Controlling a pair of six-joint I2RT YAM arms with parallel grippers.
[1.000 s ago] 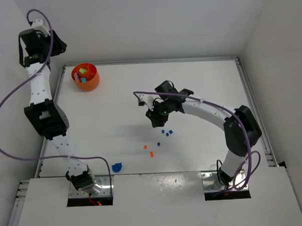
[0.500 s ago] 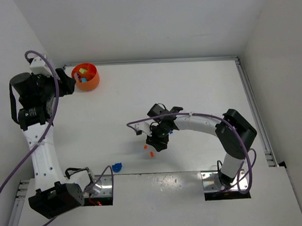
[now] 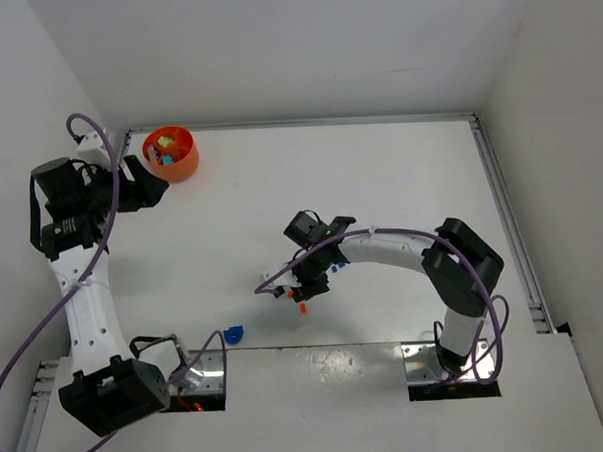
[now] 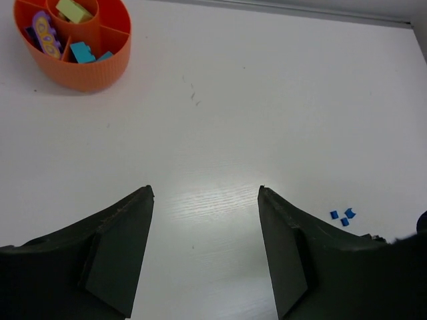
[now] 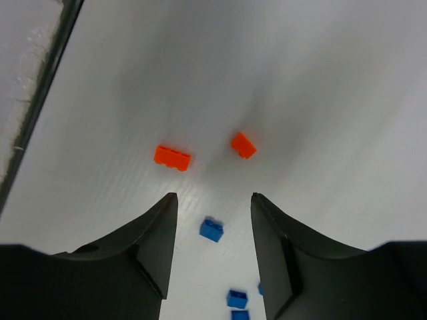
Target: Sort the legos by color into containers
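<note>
- An orange brick (image 5: pixel 172 158) and a smaller orange piece (image 5: pixel 243 145) lie on the table just past the fingertips of the right pincer (image 5: pixel 213 197).
- A blue brick (image 5: pixel 211 229) shows in the gap between its fingers, ungripped.
- Right pincer: released, fingers apart, grasping nothing.
- The orange bowl (image 4: pixel 80 70) sits well ahead and left of the left pincer (image 4: pixel 205 190). Purple, lime and teal pieces lie in separate compartments.
- Left pincer: released and empty, above the white table (image 4: pixel 267 100).
- A larger blue piece (image 3: pixel 233 335) lies near the left arm's base.
</note>
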